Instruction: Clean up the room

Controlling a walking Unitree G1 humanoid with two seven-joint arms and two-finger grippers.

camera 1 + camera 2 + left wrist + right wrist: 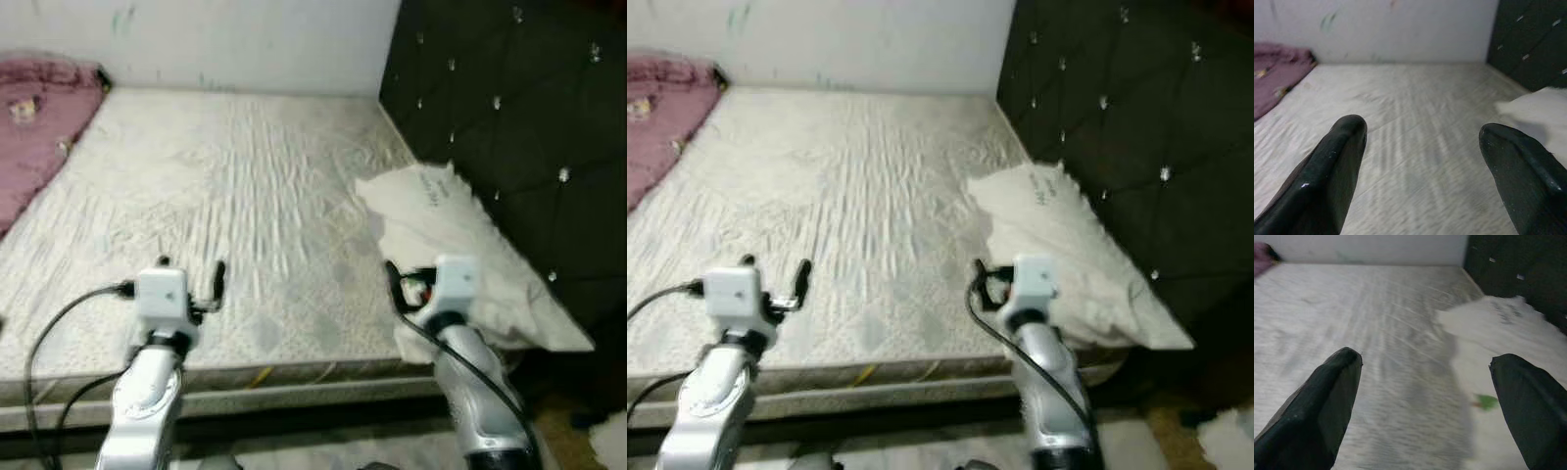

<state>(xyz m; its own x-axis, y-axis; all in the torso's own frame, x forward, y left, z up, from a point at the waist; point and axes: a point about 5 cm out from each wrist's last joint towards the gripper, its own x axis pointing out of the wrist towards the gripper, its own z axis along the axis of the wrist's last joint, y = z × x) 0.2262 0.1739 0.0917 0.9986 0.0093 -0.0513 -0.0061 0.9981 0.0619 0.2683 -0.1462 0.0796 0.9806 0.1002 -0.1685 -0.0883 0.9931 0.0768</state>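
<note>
A bare grey-white mattress (245, 176) lies before me. A white pillow (460, 245) lies on its right side against the dark headboard. A pink blanket (34, 127) is bunched at the far left corner. My left gripper (191, 266) hovers open over the mattress's near edge, with nothing between its fingers (1337, 161). Over the near right part of the mattress my right gripper (1425, 362) is also open, right at the pillow's near left edge. A small green mark (1486, 401) shows on the pillow just ahead of it.
The tufted black headboard (529, 108) runs along the right side. A white wall (245, 39) closes the far end of the bed. Something white (612, 436) lies on the floor at the bottom right, beside the bed.
</note>
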